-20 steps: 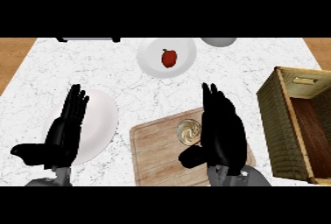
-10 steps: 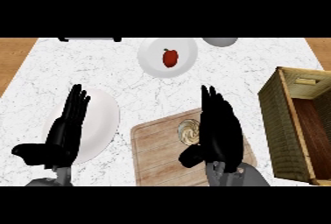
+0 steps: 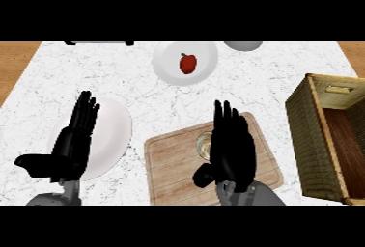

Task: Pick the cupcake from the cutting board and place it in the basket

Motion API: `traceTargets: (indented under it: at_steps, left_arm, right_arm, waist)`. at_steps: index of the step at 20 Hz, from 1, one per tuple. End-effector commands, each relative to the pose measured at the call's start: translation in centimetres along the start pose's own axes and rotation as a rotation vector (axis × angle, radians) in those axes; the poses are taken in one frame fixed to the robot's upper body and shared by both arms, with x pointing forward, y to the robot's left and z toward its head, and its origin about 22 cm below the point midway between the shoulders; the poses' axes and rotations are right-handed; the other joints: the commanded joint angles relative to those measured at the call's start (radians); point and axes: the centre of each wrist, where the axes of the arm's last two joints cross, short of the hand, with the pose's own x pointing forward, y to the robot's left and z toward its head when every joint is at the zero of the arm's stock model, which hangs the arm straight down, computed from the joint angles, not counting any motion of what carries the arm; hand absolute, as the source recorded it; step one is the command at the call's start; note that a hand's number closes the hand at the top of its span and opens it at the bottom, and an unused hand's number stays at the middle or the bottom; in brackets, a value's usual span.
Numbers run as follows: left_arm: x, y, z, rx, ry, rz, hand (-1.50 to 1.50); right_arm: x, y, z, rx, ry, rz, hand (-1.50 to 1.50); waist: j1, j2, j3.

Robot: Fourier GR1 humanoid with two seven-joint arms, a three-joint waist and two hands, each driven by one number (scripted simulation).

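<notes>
**Cupcake (image 3: 203, 145) on the cutting board, half hidden by the right hand**

The cupcake sits on the wooden cutting board (image 3: 171, 169), in its upper middle part, and only its left side shows as a pale round shape. The rest is covered by the right hand (image 3: 231, 149), which lies just to the cupcake's right and overlaps it in the head view. That hand is flat, its fingers straight and close together, pointing up the view away from the robot, with the thumb sticking out low on the left, below the cupcake. Nothing is curled round the cupcake. Whether the hand touches it or hangs above it cannot be told from this angle.

The basket (image 3: 303, 140) stands at the right edge of the white marble counter (image 3: 143, 96), just right of the board, with its brown floor showing inside woven walls. It is well apart from the cupcake, with the right hand between them.

The left hand (image 3: 71, 149) shows at the lower left, fingers straight and pointing up, thumb out to the left, holding nothing. It lies over the left part of a bare white plate (image 3: 114, 130) just left of the board.

Farther up the counter a second white plate (image 3: 167, 62) carries a small red item (image 3: 188, 63). A grey bowl (image 3: 243, 46) is cut off by the top edge to its right, and a dark object (image 3: 100, 43) lies along the top edge at the left.
</notes>
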Motion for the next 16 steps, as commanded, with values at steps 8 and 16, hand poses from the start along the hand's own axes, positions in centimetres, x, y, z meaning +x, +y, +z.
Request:
traceTargets:
  at_steps: [8,16]
  left_arm:
    - [-0.3,1.4,0.9,0.006,0.005,0.005,0.0]
    - [1.4,0.6,1.0,-0.016,-0.012,-0.005,0.0]
  right_arm:
    - [0.6,1.7,-0.1,-0.01,0.227,-0.001,-1.5]
    - [-0.5,4.1,-1.6,0.027,0.258,0.02,-1.5]
  waist:
    - [0.004,0.0,0.0]
    - [0.006,0.0,0.001]
